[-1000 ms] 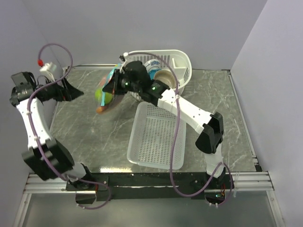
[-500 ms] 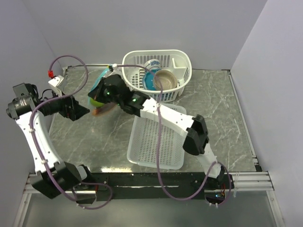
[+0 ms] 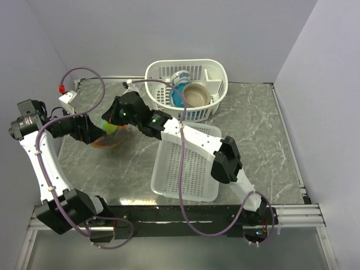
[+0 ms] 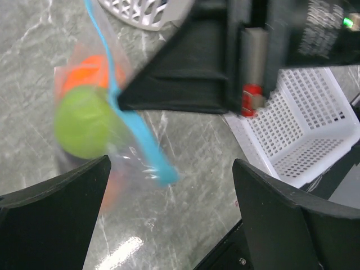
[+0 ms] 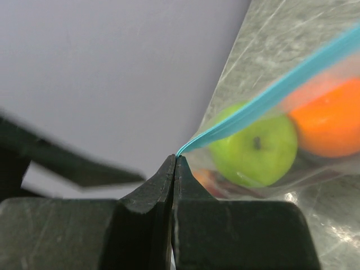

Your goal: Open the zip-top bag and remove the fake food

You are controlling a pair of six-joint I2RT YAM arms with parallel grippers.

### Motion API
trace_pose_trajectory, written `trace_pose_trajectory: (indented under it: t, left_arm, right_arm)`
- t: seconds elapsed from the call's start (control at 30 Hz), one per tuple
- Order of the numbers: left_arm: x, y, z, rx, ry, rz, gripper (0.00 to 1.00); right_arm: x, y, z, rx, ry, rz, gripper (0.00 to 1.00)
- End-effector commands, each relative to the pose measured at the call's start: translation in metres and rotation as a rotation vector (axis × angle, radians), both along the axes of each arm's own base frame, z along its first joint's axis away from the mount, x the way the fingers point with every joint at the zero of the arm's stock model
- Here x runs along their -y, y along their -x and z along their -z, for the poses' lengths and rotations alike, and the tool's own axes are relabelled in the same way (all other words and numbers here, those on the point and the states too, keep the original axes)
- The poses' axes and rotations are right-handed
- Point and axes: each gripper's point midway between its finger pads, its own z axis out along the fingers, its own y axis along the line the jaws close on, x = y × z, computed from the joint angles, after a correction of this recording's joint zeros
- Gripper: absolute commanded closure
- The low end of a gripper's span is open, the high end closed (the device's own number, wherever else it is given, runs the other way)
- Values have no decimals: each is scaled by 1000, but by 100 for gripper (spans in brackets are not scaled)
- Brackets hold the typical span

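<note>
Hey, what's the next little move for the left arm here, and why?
Probably close the open left end effector on the teal zip strip hanging between its jaws: the right end effector pinches one corner of the zip-top bag, with the fake food inside.

The right tool (image 3: 114,116) has swung left and nearer across the bench (image 3: 264,129), away from the basket (image 3: 220,72) — carrying the zip-top bag (image 3: 106,136) along. The left tool (image 3: 94,130) has moved nearer to meet it — the bag now hangs just before its spread fingers.
</note>
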Motion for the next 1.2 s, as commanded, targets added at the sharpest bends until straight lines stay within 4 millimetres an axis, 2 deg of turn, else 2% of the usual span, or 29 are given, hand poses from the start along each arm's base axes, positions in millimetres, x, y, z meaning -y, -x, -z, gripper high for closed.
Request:
trace_pose_trajectory:
  t: [0.0, 0.03, 0.07, 0.1, 0.13, 0.17, 0.23, 0.27, 0.37, 0.4, 0.43, 0.47, 0.5, 0.53, 0.6, 0.67, 0.7, 0.73, 0.77, 0.83, 0.87, 0.97, 1.0, 1.03, 1.07, 1.1, 1.17]
  left_arm:
    - [-17, -23, -6, 22, 11, -66, 3]
    - [-21, -30, -8, 23, 29, -72, 3]
    - [-25, -39, -16, 52, 26, -77, 3]
    - [-27, -43, -21, 49, 49, -85, 3]
    - [-29, -50, -21, 37, 82, -76, 3]
    - [-30, -55, -28, 52, 93, -70, 3]
    - [-34, -66, -28, 35, 132, -69, 3]
    - [-34, -69, -34, 49, 147, -55, 3]
    - [-38, -80, -32, 37, 202, -31, 3]
    - [-39, -83, -32, 30, 227, -29, 3]
    - [-39, -86, -27, 5, 261, -19, 3]
    - [-36, -87, -31, 12, 297, 9, 3]
    - [-36, -88, -30, 25, 302, 31, 3]
    - [-34, -87, -22, -32, 359, 35, 3]
    - [-29, -85, -23, -11, 417, 85, 3]
    - [-27, -85, -6, -47, 501, 87, 3]
    - [-24, -84, -5, 9, 523, 110, 3]
    - [-20, -81, -2, 24, 532, 117, 3]
    - [-16, -76, 10, 14, 570, 114, 3]
    - [-12, -71, 5, 105, 617, 129, 3]
    - [-8, -68, 13, 98, 624, 128, 3]
    - [-1, -63, 23, 210, 540, 158, 3]
    - [1, -63, 27, 302, 469, 181, 3]
    - [3, -59, 27, 364, 423, 193, 3]
    - [7, -56, 36, 401, 393, 201, 3]
    - [10, -58, 38, 507, 309, 237, 3]
    - [12, -65, 39, 535, 290, 263, 3]
  right_arm:
    - [12, 19, -56, 143, -20, -233, 100]
    - [17, 19, -47, 160, 37, -276, 100]
    - [26, 22, -28, 136, 92, -330, 100]
    - [34, 28, -20, 129, 107, -415, 100]
    - [44, 25, -8, 184, 178, -433, 100]
    - [62, 29, 8, 194, 266, -436, 100]
    - [85, 21, 21, 349, 424, -413, 100]
    - [102, 25, 26, 401, 475, -409, 100]
    - [132, 27, 27, 623, 659, -396, 100]
    - [138, 27, 26, 665, 693, -393, 100]
    - [147, 25, 17, 731, 740, -375, 100]
    - [152, 25, 20, 748, 761, -375, 100]
    - [155, 25, 17, 771, 770, -379, 100]
    - [158, 25, 7, 821, 776, -382, 100]
    - [156, 26, 2, 875, 764, -385, 100]
    - [152, 22, -9, 936, 755, -378, 100]
    - [149, 21, -13, 957, 756, -379, 100]
    - [144, 17, -10, 962, 770, -387, 100]
    - [142, 14, -22, 980, 770, -373, 100]
    - [137, 9, -22, 999, 810, -373, 100]
    - [135, 8, -29, 1012, 812, -370, 100]
    - [136, 1, -35, 1030, 838, -344, 100]
    - [135, 1, -36, 1036, 841, -347, 100]
    - [134, 2, -36, 1039, 834, -358, 100]
    - [132, 4, -39, 1039, 825, -370, 100]
    - [131, 6, -41, 1039, 809, -379, 100]
    - [125, 17, -49, 1051, 748, -415, 100]
